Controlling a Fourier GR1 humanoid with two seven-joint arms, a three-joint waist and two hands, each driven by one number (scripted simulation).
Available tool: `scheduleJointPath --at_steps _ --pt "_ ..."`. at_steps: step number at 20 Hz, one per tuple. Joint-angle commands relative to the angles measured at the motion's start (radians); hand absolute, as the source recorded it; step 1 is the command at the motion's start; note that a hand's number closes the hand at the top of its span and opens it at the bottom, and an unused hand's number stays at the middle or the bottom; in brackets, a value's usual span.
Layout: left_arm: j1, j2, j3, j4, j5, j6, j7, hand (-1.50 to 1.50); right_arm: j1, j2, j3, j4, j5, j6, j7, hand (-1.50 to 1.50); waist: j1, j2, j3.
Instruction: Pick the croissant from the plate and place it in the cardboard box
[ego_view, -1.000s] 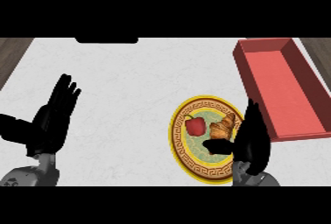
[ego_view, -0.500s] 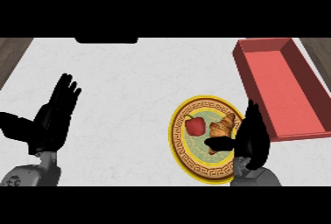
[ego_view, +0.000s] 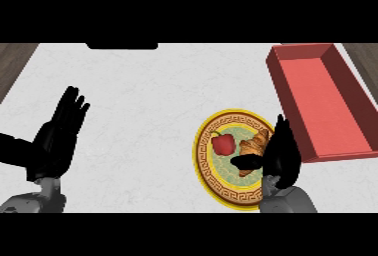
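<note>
The round plate (ego_view: 221, 185) has a yellow rim with a dark key pattern and a pale green centre. On it lie a golden-brown croissant (ego_view: 253, 146) and a glossy red pepper (ego_view: 223, 144). The rectangular box (ego_view: 322, 95) is dull red (inside and out); the tabletop (ego_view: 162, 100) is mottled white.

right hand (ego_view: 279, 154) has slid left a touch along the plate (ego_view: 221, 187), thumb now tucking in against the croissant (ego_view: 253, 148); left hand (ego_view: 55, 137) dropped slightly too
</note>
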Motion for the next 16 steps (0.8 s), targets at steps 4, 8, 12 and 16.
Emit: scheduleJointPath --at_steps 4,8,12,16 --pt "-0.035 -0.038 0.015 0.069 -0.029 -0.009 -0.038 0.0 0.016 0.004 0.045 0.026 -0.007 -0.074 0.114 -1.5 -0.005 0.0 0.0" --pt "-0.033 0.011 0.07 -0.002 0.026 -0.053 0.039 0.0 -0.053 0.004 0.011 0.177 -0.035 -0.132 0.065 -1.5 0.002 0.001 0.0" --pt "0.029 -0.034 0.035 0.001 -0.029 -0.049 -0.021 0.0 -0.014 0.004 -0.015 0.166 -0.023 -0.119 0.02 -1.5 0.0 0.0 0.0" --pt "0.004 -0.04 0.061 -0.001 -0.037 -0.062 0.0 0.0 0.001 0.004 -0.005 0.082 -0.001 -0.061 0.024 1.5 -0.003 -0.001 0.0"
